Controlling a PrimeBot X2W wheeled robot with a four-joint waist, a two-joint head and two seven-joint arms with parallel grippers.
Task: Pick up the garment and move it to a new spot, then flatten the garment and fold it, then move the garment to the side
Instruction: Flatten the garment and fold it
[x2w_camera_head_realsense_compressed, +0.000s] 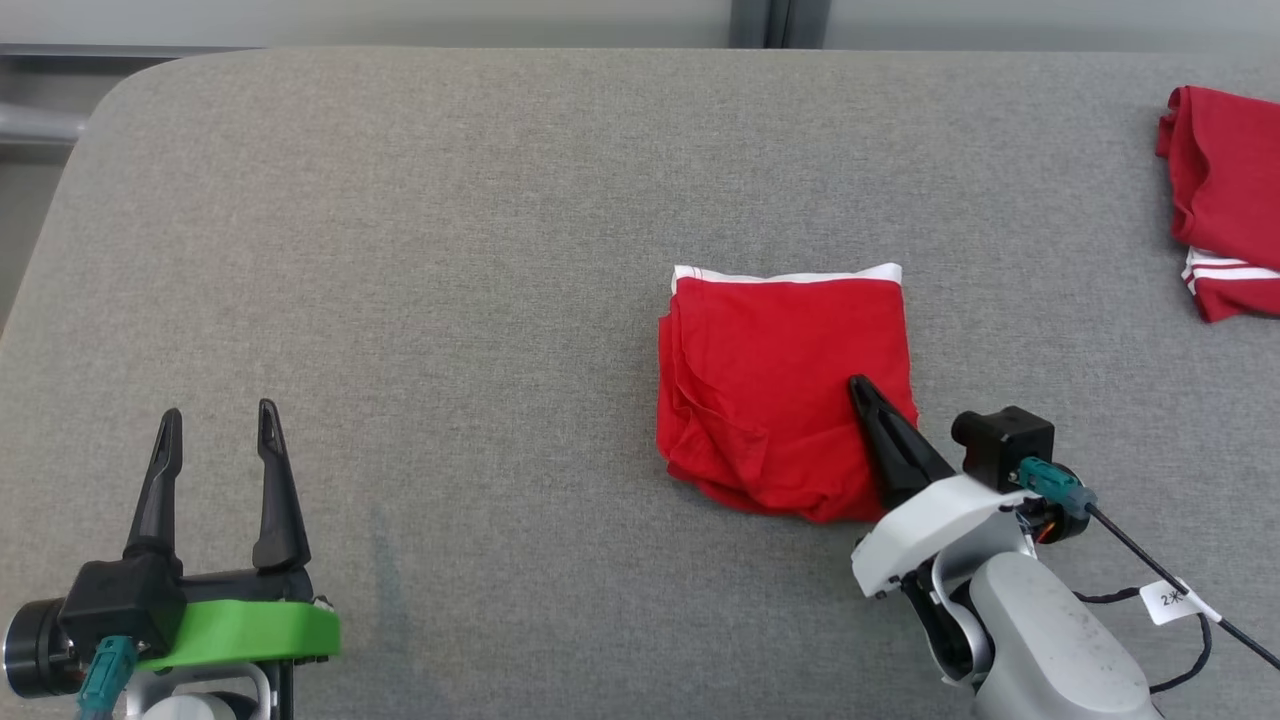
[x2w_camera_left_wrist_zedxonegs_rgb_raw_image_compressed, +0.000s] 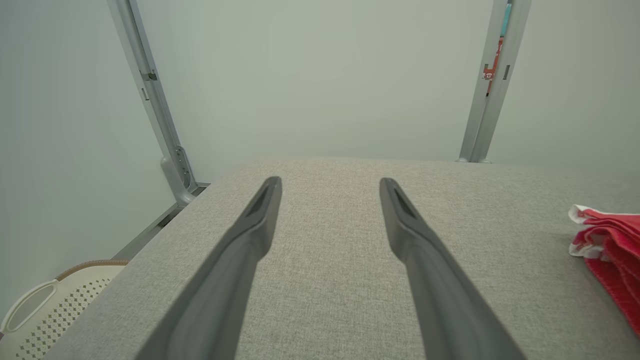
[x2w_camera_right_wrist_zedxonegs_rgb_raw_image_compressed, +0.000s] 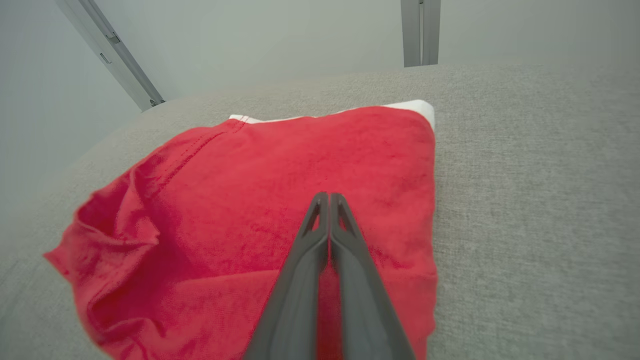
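Note:
The garment is a red cloth with a white edge, folded into a rough square right of the table's middle. My right gripper lies over its near right part, fingers pressed together and pointing up-left. In the right wrist view the shut fingers rest on top of the red fabric, and I see no cloth pinched between the tips. My left gripper stands open at the lower left above bare table, far from the garment. Its spread fingers hold nothing, and the garment's edge shows at the right.
A second red garment with white stripes lies at the far right of the grey padded table. A pale perforated basket sits below the table's left edge. Metal posts stand behind the table.

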